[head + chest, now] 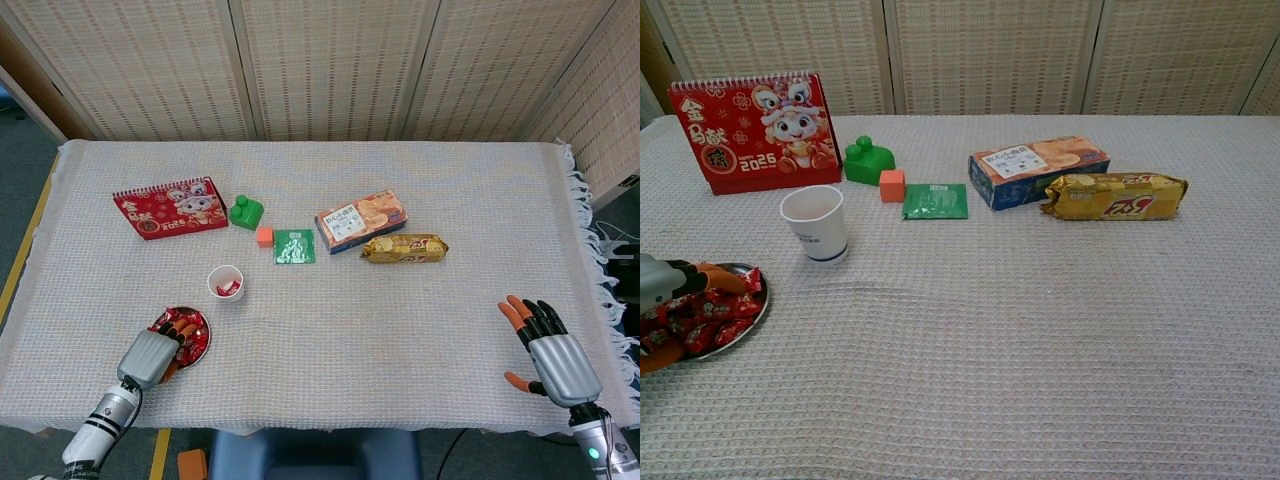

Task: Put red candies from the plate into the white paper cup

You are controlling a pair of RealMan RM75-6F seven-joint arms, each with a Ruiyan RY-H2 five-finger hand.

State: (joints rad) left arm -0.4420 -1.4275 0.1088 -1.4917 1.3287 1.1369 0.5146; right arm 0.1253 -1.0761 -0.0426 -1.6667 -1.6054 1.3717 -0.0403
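The left robot hand (150, 357) lies low over the near edge of the plate (200, 345), with its fingertips (725, 279) down among the red candies (722, 312). I cannot tell if it pinches a candy or only touches the pile, because the palm covers the fingers in the head view and the chest view shows only a small part of them.

Just beyond the plate stands the white paper cup (226, 282), upright and apart from the plate, and something red lies at its bottom.

Beyond the cup there is a red calendar (170, 207), and to the right of the cup, further back, a green block (246, 211), a small orange cube (264, 236) and a green packet (294, 247). Further right of the cup lie a biscuit box (361, 220) and a yellow snack pack (404, 248), touching each other.

Far right of the cup, near the front edge of the table (400, 340), the right robot hand (552, 350) hovers with fingers spread and holds nothing.
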